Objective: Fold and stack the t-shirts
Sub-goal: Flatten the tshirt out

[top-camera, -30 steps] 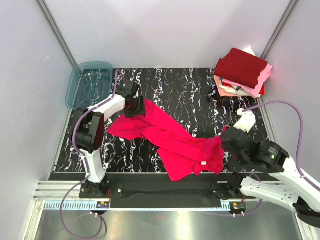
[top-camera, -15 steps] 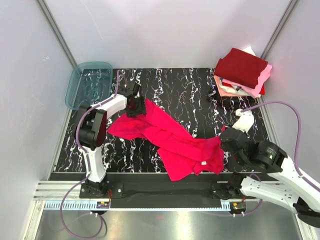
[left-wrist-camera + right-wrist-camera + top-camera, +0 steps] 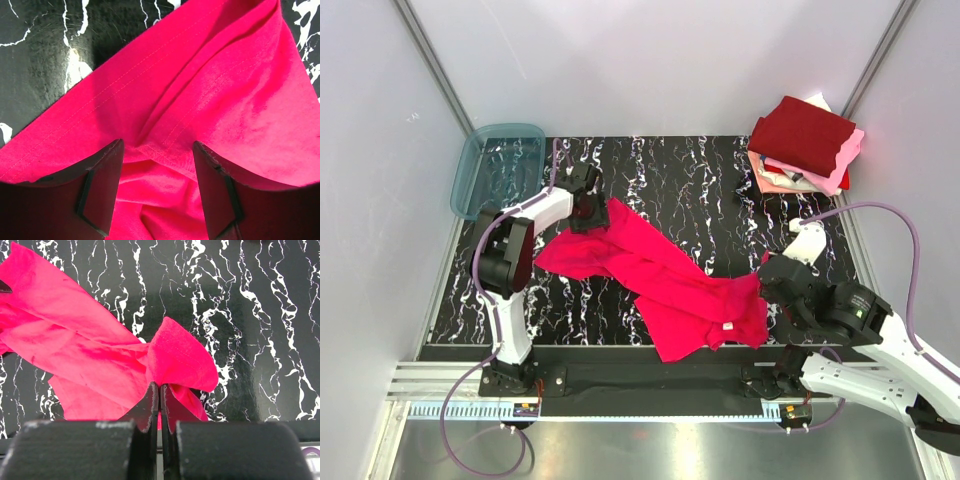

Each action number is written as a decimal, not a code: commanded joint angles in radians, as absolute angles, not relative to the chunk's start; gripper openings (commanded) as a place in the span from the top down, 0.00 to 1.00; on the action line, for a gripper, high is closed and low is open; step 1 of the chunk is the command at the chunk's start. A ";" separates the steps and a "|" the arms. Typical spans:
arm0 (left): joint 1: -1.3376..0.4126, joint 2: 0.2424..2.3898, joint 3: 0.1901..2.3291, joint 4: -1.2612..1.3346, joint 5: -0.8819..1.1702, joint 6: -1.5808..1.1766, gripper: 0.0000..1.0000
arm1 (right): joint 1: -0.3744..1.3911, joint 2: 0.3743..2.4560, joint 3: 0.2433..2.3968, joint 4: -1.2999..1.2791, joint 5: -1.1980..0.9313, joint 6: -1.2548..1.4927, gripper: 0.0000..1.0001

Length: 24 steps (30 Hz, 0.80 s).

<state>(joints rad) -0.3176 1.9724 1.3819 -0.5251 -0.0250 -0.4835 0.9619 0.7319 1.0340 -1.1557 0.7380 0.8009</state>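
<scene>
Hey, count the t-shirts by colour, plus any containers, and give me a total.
Bright pinkish-red t-shirt: 1
Dark maroon t-shirt: 1
Pale pink t-shirt: 1
Salmon t-shirt: 1
White t-shirt: 1
Bright red t-shirt: 1
Blue-grey plastic tub: 1
Total: 7

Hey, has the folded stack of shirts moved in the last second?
No. The folded stack lies exactly where it was, at the far right corner of the table.

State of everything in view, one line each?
red shirt, unfolded, crumpled on the table, one corner pinched
folded stack, shirts piled at the far right corner
tub, upright, nothing visible inside
left hand, open, straddling a shirt fold
right hand, shut on the red shirt
</scene>
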 commanded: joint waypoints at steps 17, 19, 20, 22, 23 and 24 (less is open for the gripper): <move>-0.307 1.962 1.399 -0.457 0.041 -0.514 0.46 | 0.965 0.747 1.019 -1.103 0.741 0.790 1.00; -0.307 1.962 1.399 -0.457 0.044 -0.514 0.48 | 0.965 0.747 1.019 -1.100 0.739 0.788 1.00; -0.307 1.960 1.397 -0.456 0.044 -0.515 0.51 | 0.966 0.747 1.019 -1.100 0.739 0.788 1.00; -0.307 1.960 1.399 -0.456 0.046 -0.515 0.55 | 0.966 0.750 1.019 -1.100 0.739 0.787 1.00; -0.307 1.959 1.399 -0.456 0.046 -0.517 0.61 | 0.965 0.750 1.017 -1.098 0.741 0.787 1.00; -0.307 1.959 1.401 -0.456 0.045 -0.517 0.64 | 0.966 0.750 1.016 -1.097 0.739 0.787 1.00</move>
